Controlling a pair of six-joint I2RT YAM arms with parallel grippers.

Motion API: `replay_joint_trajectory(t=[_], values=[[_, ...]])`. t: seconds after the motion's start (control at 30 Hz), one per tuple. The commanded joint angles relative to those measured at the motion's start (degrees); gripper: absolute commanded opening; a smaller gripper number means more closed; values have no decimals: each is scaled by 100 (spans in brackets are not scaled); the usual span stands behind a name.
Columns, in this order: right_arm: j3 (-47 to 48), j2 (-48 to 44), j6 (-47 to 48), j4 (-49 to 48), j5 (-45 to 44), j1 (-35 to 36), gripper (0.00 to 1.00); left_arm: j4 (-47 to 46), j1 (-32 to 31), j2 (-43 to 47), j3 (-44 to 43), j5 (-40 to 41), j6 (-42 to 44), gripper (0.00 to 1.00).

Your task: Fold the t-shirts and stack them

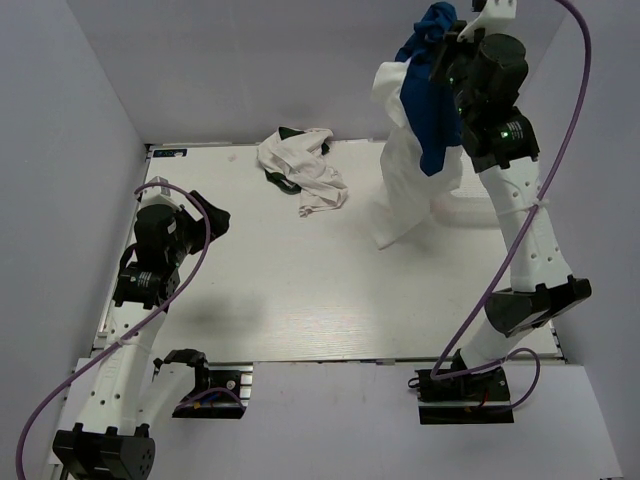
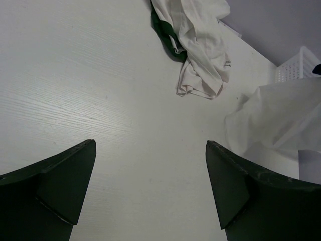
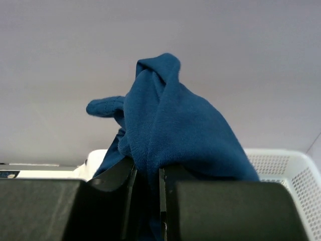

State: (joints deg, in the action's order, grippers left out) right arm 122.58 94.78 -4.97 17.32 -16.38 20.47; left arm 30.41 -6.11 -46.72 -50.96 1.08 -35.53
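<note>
My right gripper [image 1: 447, 40] is raised high at the back right, shut on a royal blue t-shirt [image 1: 428, 110]. In the right wrist view the blue t-shirt [image 3: 170, 125] bunches up out of the narrow gap of the right gripper [image 3: 147, 170]. A white t-shirt [image 1: 405, 190] hangs along with the blue one, its lower end reaching the table; what holds it is hidden. Another t-shirt, white with dark green parts [image 1: 305, 170], lies crumpled at the back middle. My left gripper [image 1: 212, 215] hovers open over the left of the table [image 1: 300, 300], holding nothing.
A white mesh basket [image 1: 470, 210] stands at the back right, partly hidden behind the hanging cloth and the right arm. In the left wrist view the crumpled shirt [image 2: 200, 45], the hanging white cloth [image 2: 281, 115] and the basket [image 2: 296, 65] lie ahead of the left gripper [image 2: 150, 143].
</note>
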Motion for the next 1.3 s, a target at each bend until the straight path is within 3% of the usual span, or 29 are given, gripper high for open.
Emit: replay_joint_trajectory(t=[0.0, 0.2, 0.23, 0.33, 0.53, 0.6, 0.63, 0.7, 0.73, 0.8, 0.83, 0.9, 0.93, 1.07, 1.27], values=[[565, -83, 347, -379, 503, -61, 0, 0, 31, 75, -46, 103, 20, 100], [652, -232, -81, -580, 1550, -60, 0, 52, 31, 75, -98, 103, 20, 100], [653, -258, -144, -633, 2238, -34, 0, 52, 31, 75, -98, 103, 20, 100], [609, -215, -478, -704, 3174, 36, 0, 52, 31, 128, -98, 103, 20, 100], [-690, -363, -619, -792, 3923, 176, 0, 114, 31, 242, -98, 155, -33, 100], [-1507, -530, -593, -801, 3950, 229, 15, 114, 31, 242, -98, 155, -33, 100], [-1736, -574, -566, -818, 3906, 282, 28, 114, 31, 242, -98, 155, -33, 100], [-2781, -810, -601, -1036, 3704, 361, 36, 114, 31, 242, -98, 155, -33, 100], [-3732, -873, -654, -1107, 3608, 396, 44, 114, 31, 242, -98, 155, -33, 100], [-4407, -1057, -803, -1632, 3432, 562, 44, 61, 31, 181, -46, 103, -33, 100], [-5263, -1067, -943, -1853, 3405, 607, 45, 61, 31, 181, -46, 51, -33, 100], [-5682, -901, -1075, -2180, 3274, 791, 46, 8, 31, 128, -46, -2, -33, 100], [-5719, -822, -1076, -2154, 3177, 844, 48, 8, 31, 76, -46, -3, -33, 100], [-5324, -400, -761, -1304, 2055, 1143, 90, 8, 31, 23, -46, -55, -33, 100], [-5123, -128, -479, -1310, 998, 1442, 90, -44, 31, 23, 7, -3, -33, 100]])
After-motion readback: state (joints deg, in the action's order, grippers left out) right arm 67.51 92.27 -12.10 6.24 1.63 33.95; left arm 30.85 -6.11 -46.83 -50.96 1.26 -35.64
